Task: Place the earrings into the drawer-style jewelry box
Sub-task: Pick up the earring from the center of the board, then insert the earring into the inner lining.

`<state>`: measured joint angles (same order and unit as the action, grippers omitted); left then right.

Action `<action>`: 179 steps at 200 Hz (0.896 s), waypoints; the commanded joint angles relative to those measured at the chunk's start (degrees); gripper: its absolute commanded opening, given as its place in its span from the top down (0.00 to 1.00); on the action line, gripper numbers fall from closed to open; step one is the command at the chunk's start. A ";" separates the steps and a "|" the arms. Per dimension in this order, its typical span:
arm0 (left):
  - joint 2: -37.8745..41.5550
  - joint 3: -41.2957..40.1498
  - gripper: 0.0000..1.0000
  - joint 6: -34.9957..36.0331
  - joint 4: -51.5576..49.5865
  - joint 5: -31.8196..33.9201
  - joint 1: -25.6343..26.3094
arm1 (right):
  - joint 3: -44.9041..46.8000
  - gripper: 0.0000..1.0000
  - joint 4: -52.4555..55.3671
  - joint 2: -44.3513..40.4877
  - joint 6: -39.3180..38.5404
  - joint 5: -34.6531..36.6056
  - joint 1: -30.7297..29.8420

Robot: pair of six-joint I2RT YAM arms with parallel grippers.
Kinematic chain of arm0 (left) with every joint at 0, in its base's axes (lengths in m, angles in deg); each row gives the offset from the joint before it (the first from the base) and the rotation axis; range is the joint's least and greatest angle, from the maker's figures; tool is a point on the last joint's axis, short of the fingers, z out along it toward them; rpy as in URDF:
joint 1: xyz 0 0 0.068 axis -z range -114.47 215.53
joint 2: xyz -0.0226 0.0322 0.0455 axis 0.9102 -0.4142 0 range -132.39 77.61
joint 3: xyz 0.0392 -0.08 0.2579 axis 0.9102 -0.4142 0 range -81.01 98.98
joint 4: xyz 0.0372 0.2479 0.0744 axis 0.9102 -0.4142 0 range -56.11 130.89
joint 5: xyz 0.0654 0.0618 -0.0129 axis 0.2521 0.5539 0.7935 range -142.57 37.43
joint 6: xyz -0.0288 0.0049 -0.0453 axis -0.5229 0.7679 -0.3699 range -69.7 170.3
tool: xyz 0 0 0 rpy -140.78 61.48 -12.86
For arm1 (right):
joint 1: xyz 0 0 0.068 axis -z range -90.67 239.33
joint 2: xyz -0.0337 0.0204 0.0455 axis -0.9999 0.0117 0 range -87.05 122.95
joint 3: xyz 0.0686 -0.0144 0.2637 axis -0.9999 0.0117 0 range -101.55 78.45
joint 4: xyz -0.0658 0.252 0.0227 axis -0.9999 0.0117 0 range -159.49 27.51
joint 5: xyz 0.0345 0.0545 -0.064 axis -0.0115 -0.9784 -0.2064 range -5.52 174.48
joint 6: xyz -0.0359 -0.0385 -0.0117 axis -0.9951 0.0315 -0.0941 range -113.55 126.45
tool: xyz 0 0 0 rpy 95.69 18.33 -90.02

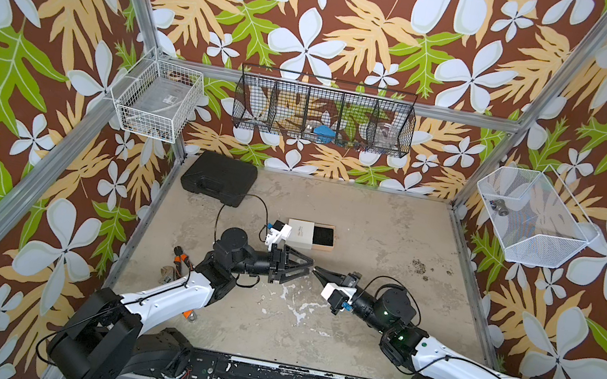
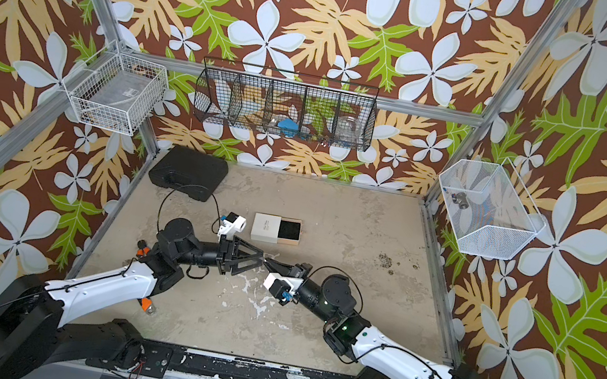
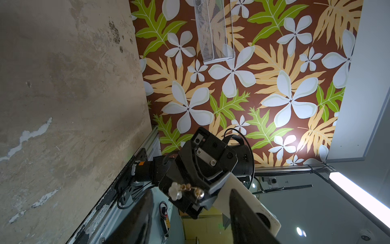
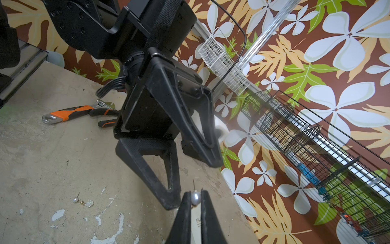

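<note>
- At the far left corner of the tabletop (image 1: pixel 371 228) we see a closed black plastic case (image 1: pixel 219 178), well apart from everything else.
- Closer to the robot's base on the left lie an orange-handled adjustable wrench (image 4: pixel 69 113) and dark-handled pliers (image 4: pixel 105 117), beside the left arm.
- The left end effector (image 1: pixel 310 267) hangs released above the tabletop. In the right wrist view its two black triangular fingers (image 4: pixel 211 156) stand well apart with nothing between them.
- Just behind it sits the drawer-style jewelry box (image 1: pixel 300 233), a small flat white cardboard sleeve. Its tan-edged tray (image 1: pixel 323 236) is slid out to the right with the black lining facing up, as both top views show.
- A second earring (image 4: pixel 83 201), a pearl and a pale flower joined by gold beads, lies flat on the tabletop, apart from the box.
- The right end effector (image 1: pixel 316 273), tip to tip with the left one, is clenched on a pearl-and-gold earring (image 3: pixel 185 190) with a white flower. The pearl is pinched between its fingertips, off the tabletop and near the box's front.
</note>
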<state>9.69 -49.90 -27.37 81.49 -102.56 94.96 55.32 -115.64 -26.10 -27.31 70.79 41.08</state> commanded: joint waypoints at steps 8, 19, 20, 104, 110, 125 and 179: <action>4.67 3.29 0.32 14.01 -16.81 7.93 -2.35 | -3.17 0.89 6.22 0.35 5.46 2.11 2.15; 6.96 4.72 0.31 17.84 -23.32 11.31 -3.53 | -5.04 0.89 9.18 1.36 7.73 3.36 3.24; 7.12 4.87 0.31 18.14 -23.79 11.58 -3.60 | -5.28 0.89 9.43 1.49 7.91 3.52 3.33; 12.99 8.03 0.28 28.70 -39.77 22.07 -4.91 | -31.30 0.90 41.17 22.34 23.02 5.11 14.40; 13.19 7.91 0.28 28.80 -39.96 22.28 -4.91 | -32.55 0.90 42.13 23.70 24.06 5.74 15.07; 13.47 7.82 0.28 29.48 -40.82 22.74 -4.91 | -35.51 0.90 44.41 26.85 26.17 5.99 16.86; 14.51 7.44 0.28 31.08 -43.12 24.66 -4.99 | -47.19 0.90 53.92 39.14 28.04 7.24 19.11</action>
<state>23.77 -42.40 1.66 39.70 -79.37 90.17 11.62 -67.97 9.48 -1.19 77.08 59.83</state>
